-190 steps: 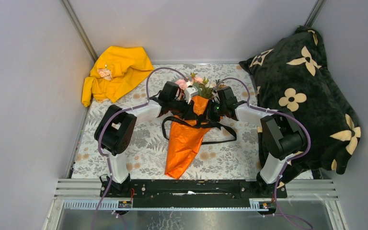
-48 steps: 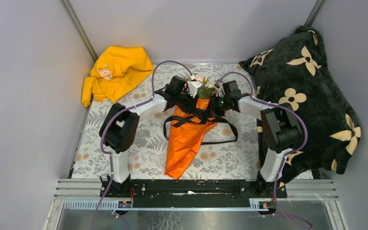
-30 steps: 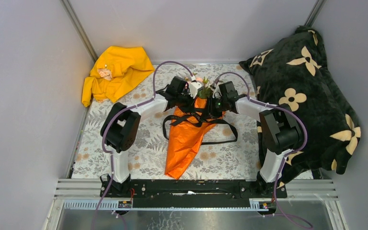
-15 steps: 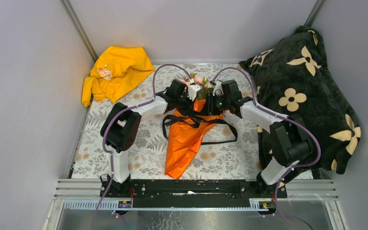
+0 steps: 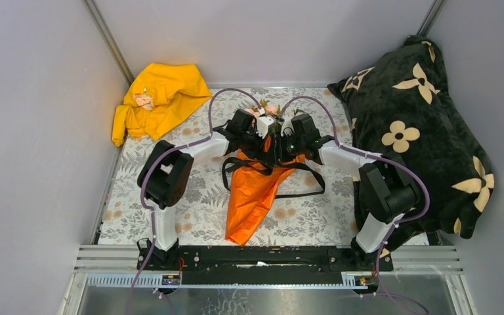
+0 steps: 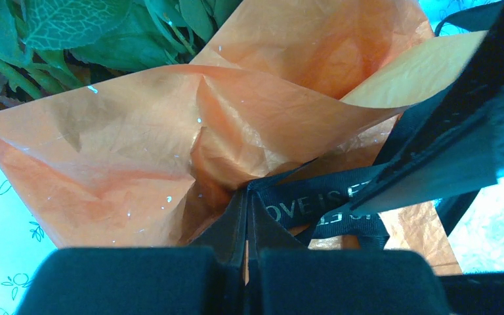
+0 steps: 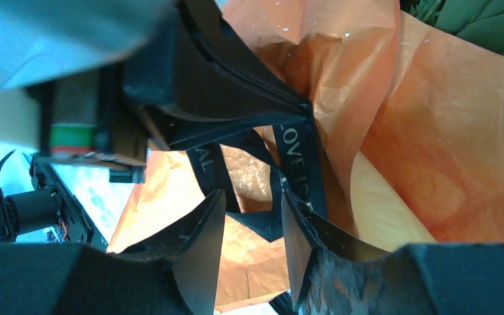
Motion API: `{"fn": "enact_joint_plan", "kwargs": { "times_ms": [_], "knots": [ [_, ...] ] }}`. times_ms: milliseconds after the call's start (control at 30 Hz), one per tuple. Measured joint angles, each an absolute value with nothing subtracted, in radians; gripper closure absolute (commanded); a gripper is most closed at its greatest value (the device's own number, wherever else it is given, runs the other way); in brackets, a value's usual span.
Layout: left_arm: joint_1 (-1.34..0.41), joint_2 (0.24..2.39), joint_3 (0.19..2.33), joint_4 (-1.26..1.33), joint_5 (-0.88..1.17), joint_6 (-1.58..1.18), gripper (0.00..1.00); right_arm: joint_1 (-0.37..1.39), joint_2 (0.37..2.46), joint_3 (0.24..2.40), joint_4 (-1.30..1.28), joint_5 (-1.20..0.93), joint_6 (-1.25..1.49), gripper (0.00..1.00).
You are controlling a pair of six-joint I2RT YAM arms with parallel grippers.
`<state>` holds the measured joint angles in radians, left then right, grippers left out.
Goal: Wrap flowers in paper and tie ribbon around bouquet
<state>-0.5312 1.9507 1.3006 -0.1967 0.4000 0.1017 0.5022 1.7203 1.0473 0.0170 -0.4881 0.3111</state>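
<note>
Two grippers meet over the upper part of the bouquet (image 5: 252, 193), which lies on the floral tablecloth (image 5: 203, 210) at the middle of the table, narrow end toward the arm bases and open end toward the far wall. The left gripper (image 6: 247, 223) has its fingers pressed tight together, and the ribbon (image 6: 315, 205) comes out from between their tips. It is black with white lettering, pinched right against the creased orange paper (image 6: 125, 151) where the cone gathers. The right wrist camera shows the same pinch at its upper left, with the ribbon running down from it. The right gripper (image 7: 252, 210) stands with its fingers (image 7: 200, 256) spread and a clear gap between them. A strand of ribbon hangs in that gap, and I cannot tell whether it touches either pad. From above, the ribbon's loose loops lie on the cloth on both sides of the cone, a short one to the left and a longer one reaching out to the right. Pale pink flowers (image 5: 270, 109) and green leaves (image 6: 92, 33) stick out of the cone's open end, just beyond the two grippers. A yellow garment (image 5: 157, 98) lies crumpled in the far left corner, well apart from the bouquet. A black pillow (image 5: 420, 125) with cream flower shapes leans along the right side.
</note>
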Motion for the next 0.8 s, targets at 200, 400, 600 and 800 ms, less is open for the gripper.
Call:
{"fn": "enact_joint_plan", "kwargs": {
  "times_ms": [200, 400, 600, 800],
  "knots": [
    [-0.531, 1.951, 1.296, -0.196, 0.399, 0.101, 1.00, 0.508, 1.762, 1.053, 0.022, -0.480, 0.302, 0.58],
    [-0.531, 1.951, 1.295, -0.195, 0.400, 0.099, 1.00, 0.509, 1.763, 1.048, 0.039, -0.482, 0.299, 0.62],
    [-0.527, 1.951, 1.295, -0.196, 0.401, 0.099, 1.00, 0.509, 1.763, 1.020, 0.089, -0.480, 0.299, 0.62],
    [-0.517, 1.951, 1.294, -0.194, 0.416, 0.073, 1.00, 0.516, 1.731, 0.944, 0.112, -0.479, 0.292, 0.62]
  ]
}}
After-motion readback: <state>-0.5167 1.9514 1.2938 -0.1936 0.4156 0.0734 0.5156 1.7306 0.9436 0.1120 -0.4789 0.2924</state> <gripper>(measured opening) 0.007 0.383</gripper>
